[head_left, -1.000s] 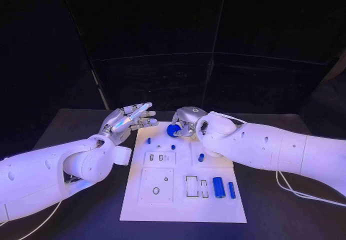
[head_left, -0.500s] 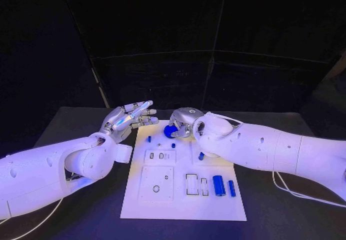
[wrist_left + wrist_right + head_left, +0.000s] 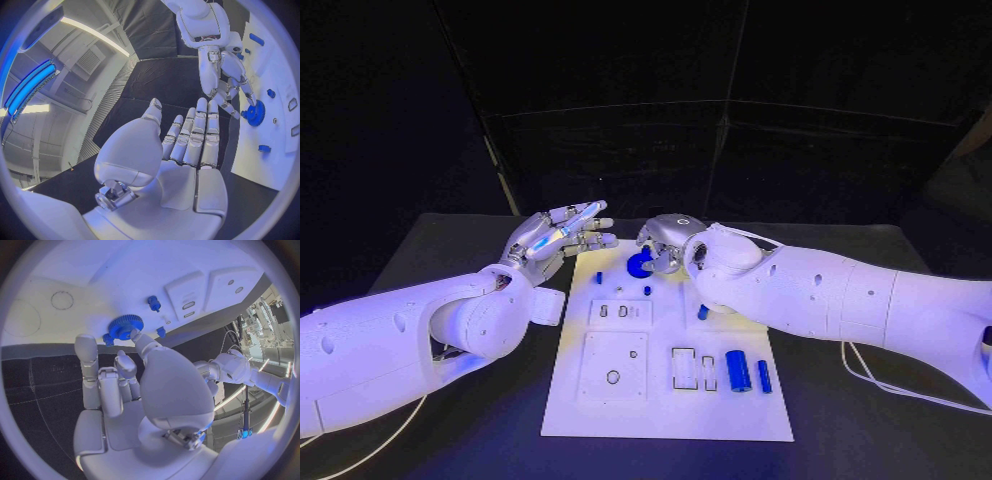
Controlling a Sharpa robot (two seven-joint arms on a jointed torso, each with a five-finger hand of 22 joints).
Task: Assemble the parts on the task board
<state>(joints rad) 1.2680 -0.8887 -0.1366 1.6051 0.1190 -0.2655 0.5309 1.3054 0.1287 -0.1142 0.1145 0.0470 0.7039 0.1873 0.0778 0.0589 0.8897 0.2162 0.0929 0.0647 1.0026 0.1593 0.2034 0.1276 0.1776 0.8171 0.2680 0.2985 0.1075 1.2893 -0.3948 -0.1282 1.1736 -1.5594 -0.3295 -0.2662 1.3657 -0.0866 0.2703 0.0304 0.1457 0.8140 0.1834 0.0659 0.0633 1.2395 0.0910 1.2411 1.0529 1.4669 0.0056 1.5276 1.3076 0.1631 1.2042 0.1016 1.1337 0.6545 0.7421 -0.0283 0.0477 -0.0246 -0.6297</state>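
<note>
The right hand (image 3: 668, 243) is letting go of a blue gear (image 3: 640, 264) at the task board's (image 3: 668, 420) far edge, its fingertips partly hiding the gear; the left hand (image 3: 560, 237) hovers beside, fingers straight, holding nothing.

Task board (image 3: 668, 420): white, smooth, matt, looks like plastic, recessed slots cut in it. Counter (image 3: 877, 430): black, matt, flat finish. Blue gear (image 3: 125, 326) at the board's far end: toothed, plastic-looking, slight sheen. Blue cylinder (image 3: 737, 371) near the board's close end: smooth, glossy highlight along it; thinner blue pin (image 3: 763, 377) just beside it, same look. Left hand (image 3: 187, 145): silver, satin metallic shell, smooth, segmented. Right hand (image 3: 125, 385): same silver finish, glossy on the rounded thumb base. Both arm casings: white glossy plastic. Backdrop behind the counter: black, matt, cloth-like panels.
</note>
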